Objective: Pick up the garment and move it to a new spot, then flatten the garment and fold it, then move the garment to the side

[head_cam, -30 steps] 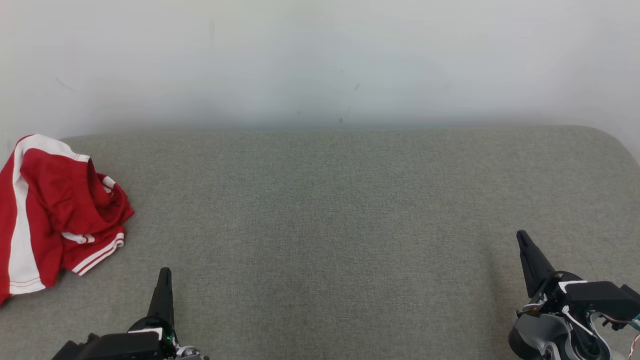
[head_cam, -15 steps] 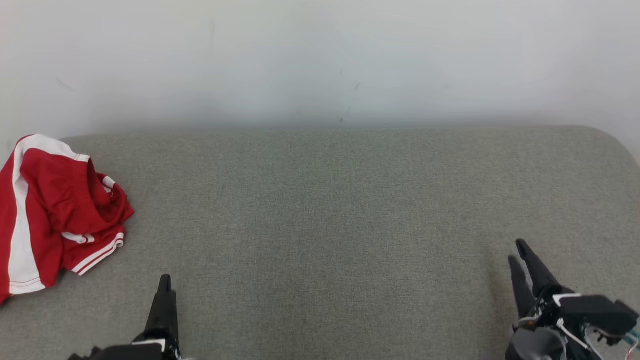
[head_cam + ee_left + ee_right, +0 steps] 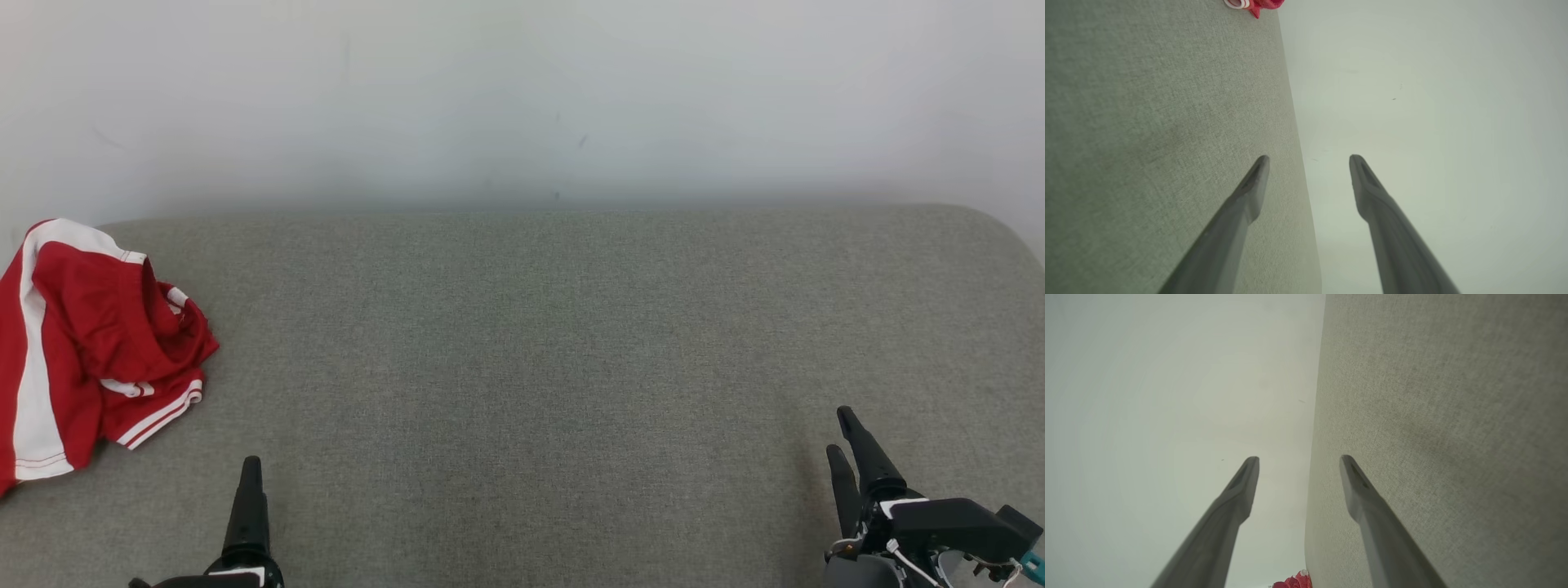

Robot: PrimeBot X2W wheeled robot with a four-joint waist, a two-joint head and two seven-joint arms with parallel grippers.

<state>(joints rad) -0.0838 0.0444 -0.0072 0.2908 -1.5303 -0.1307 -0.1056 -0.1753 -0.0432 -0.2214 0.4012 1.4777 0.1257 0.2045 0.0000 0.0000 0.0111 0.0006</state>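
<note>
A crumpled red garment [image 3: 90,343] with white stripes lies at the far left of the grey fabric surface [image 3: 531,343]. A corner of the garment [image 3: 1257,4] peeks in at the top of the left wrist view, and a bit of the garment [image 3: 1292,582] shows at the bottom of the right wrist view. My left gripper [image 3: 249,469] sits low at the near left, right of the garment and apart from it. Its wrist view shows the left gripper [image 3: 1309,157] open and empty. My right gripper [image 3: 837,430] is at the near right, far from the garment. In its own view the right gripper [image 3: 1299,457] is open with nothing between the fingers.
A plain white wall [image 3: 522,98] rises behind the surface's far edge. The surface's far right corner [image 3: 996,229] is rounded. Bare grey fabric stretches between the two grippers.
Both grippers have gone from shut to open and have drawn back toward the near edge. The garment has not moved.
</note>
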